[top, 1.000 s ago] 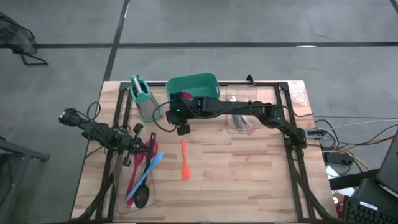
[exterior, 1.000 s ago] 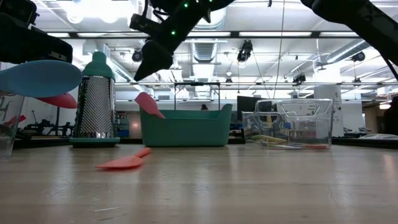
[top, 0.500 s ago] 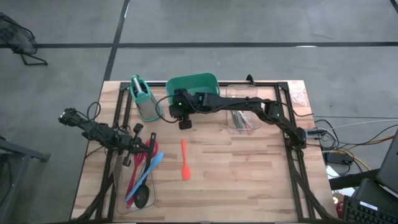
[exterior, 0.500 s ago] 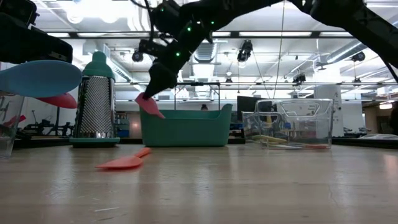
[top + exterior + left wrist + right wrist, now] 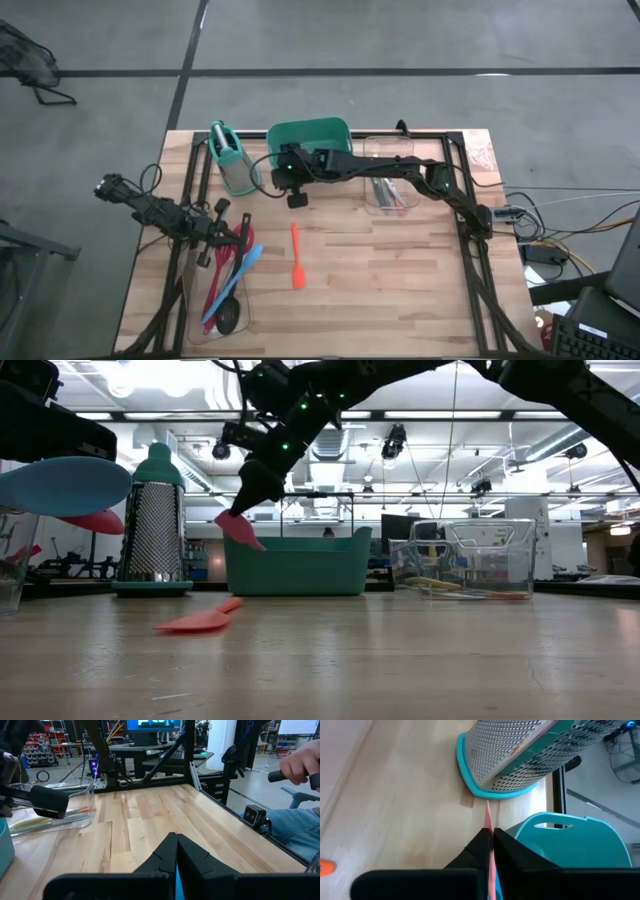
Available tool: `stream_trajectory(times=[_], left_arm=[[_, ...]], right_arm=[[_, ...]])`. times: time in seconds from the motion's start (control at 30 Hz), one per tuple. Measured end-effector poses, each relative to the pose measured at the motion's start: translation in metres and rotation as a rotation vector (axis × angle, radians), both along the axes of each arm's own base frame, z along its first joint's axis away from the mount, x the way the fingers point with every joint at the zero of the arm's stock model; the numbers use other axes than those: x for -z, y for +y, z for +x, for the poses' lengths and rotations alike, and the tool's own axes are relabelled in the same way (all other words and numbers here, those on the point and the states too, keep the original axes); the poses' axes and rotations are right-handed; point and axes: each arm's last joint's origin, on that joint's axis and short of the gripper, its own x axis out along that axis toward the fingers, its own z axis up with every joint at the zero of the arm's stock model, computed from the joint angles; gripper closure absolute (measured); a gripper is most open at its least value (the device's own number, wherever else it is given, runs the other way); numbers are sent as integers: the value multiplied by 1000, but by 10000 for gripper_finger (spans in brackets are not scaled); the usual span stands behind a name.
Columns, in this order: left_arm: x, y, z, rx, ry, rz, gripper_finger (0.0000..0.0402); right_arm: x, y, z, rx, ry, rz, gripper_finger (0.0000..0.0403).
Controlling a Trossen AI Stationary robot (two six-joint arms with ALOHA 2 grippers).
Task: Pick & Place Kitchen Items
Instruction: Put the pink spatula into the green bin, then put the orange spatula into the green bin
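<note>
Jaws of my right gripper [image 5: 489,851] clamped on pink spatula [image 5: 238,528], hanging at worktop's 11 o'clock between grater [image 5: 229,156] and tub [image 5: 310,135]. Light, floppy silicone blade; stiff handle is the place to grip. Left gripper [image 5: 176,862] jaws together at 8 o'clock.

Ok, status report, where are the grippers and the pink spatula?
Right gripper shut on pink spatula, beside green tub. Left gripper shut, idle by bin. Grater close by.
</note>
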Motion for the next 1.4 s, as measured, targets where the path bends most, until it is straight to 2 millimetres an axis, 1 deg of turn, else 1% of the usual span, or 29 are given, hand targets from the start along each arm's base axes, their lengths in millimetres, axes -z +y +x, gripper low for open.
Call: stream_trajectory(times=[0.17,0.4,0.5,0.6,0.73,0.8,0.97,1.17,1.23,1.3,1.4], left_arm=[[0,0,0,0,0,0,392],[0,0,0,0,0,0,392],[0,0,0,0,0,0,392],[0,0,0,-1,0,0,392],[0,0,0,0,0,0,392],[0,0,0,0,1,0,392],[0,0,0,0,0,0,392],[0,0,0,0,0,0,392],[0,0,0,0,0,0,392],[0,0,0,0,0,0,392],[0,0,0,0,0,0,392]], right_arm=[[-2,1,-5,32,46,-36,393],[-26,0,-17,102,46,-86,394],[-31,-3,-18,166,20,-100,394],[-31,-11,-20,255,0,-80,394],[-24,-25,-24,368,-17,-24,393],[-22,-28,-26,404,-20,-5,387],[-21,-29,-27,435,-21,22,348],[-20,-27,-30,510,-27,97,274],[-20,-22,-33,545,-9,191,251],[-22,-12,-35,557,16,361,233],[-23,13,-34,535,64,581,212]])
